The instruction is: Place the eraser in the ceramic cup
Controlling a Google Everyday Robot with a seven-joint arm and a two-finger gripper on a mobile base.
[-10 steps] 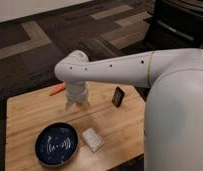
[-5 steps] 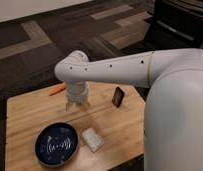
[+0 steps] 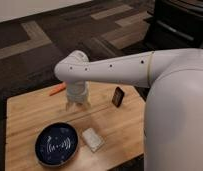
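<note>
The eraser point(image 3: 118, 96), a small black slab with an orange-brown edge, stands on the wooden table point(image 3: 35, 117) towards its far right. My white arm reaches in from the right, and the gripper point(image 3: 77, 104) points down at the table's far middle, left of the eraser and apart from it. The ceramic cup does not show; it may be hidden behind the gripper and wrist.
A dark blue patterned bowl point(image 3: 57, 144) sits at the front left. A whitish rectangular block point(image 3: 93, 139) lies just right of it. An orange marker-like stick point(image 3: 57, 90) lies at the far edge, left of the gripper. My body covers the table's right side.
</note>
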